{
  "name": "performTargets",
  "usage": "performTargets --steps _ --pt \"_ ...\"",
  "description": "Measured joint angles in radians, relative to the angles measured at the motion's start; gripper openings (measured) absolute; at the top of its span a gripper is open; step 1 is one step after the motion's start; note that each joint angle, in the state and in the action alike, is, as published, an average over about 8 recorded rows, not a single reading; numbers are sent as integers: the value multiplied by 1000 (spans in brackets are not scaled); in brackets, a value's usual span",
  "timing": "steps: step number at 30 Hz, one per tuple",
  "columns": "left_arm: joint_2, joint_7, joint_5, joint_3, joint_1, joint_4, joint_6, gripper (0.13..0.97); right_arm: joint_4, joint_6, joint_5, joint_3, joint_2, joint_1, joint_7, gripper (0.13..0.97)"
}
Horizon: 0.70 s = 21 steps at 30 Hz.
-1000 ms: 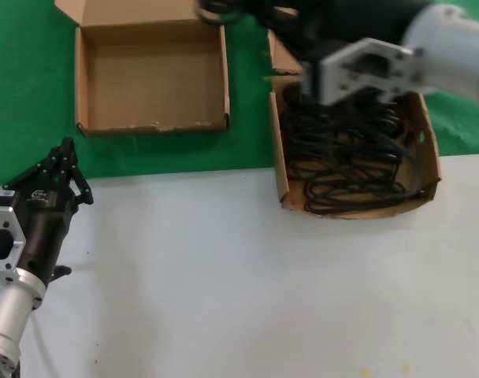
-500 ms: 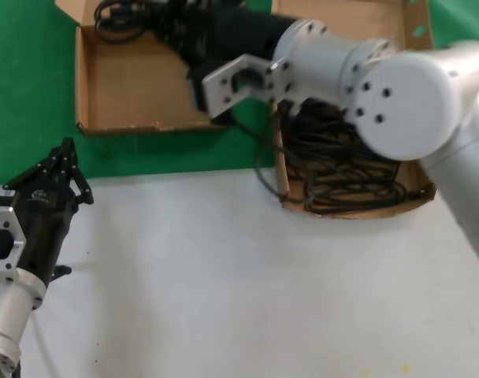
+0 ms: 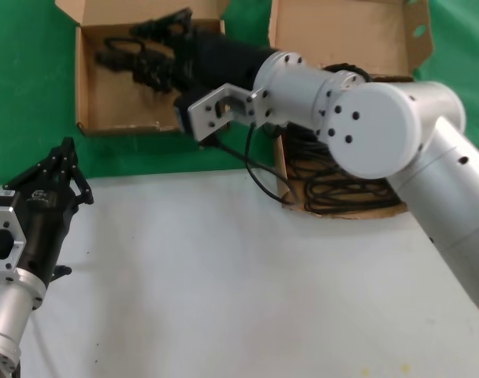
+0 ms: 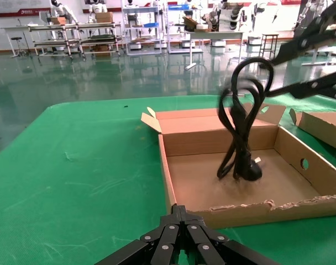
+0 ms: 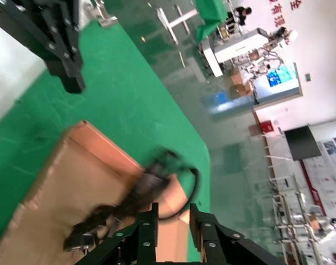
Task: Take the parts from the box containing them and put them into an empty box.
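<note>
The shallow empty box lies at the far left on the green mat; it also shows in the left wrist view and the right wrist view. My right gripper reaches over it, open. A coiled black power cord is just beyond its fingertips. In the left wrist view the cord is in the air, its plug above the box floor. The box with the tall tabbed lid holds several more cords. My left gripper is parked at the near left, shut.
The right arm's own cable hangs in front of the right box's front left corner. The right arm's body spans the gap between the boxes. The green mat covers the far side.
My right arm has swung from the right box to the left box carrying a cord. The cord is now past its open fingertips. The left arm has not moved.
</note>
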<state>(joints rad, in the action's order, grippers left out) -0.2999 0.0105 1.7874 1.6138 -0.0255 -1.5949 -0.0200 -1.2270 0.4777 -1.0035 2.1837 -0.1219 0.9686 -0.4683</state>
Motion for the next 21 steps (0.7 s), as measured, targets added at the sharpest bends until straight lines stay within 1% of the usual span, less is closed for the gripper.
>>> performTargets --steps 5,9,13,17,18,21 --pt "0 0 0 0 0 0 0 145 -61 16 52 -44 -22 -16 44 295" --pt "0 0 0 0 0 0 0 145 -100 29 95 -90 -43 -32 86 295" --pt "0 0 0 0 0 0 0 145 -116 24 112 -135 -57 -46 118 376" --pt "0 0 0 0 0 0 0 145 -129 4 105 -179 -68 -63 144 456" --pt "0 0 0 0 0 0 0 145 -135 -1 101 -190 -70 -68 150 456" --pt "0 0 0 0 0 0 0 145 -164 -16 88 -226 -77 -91 173 535"
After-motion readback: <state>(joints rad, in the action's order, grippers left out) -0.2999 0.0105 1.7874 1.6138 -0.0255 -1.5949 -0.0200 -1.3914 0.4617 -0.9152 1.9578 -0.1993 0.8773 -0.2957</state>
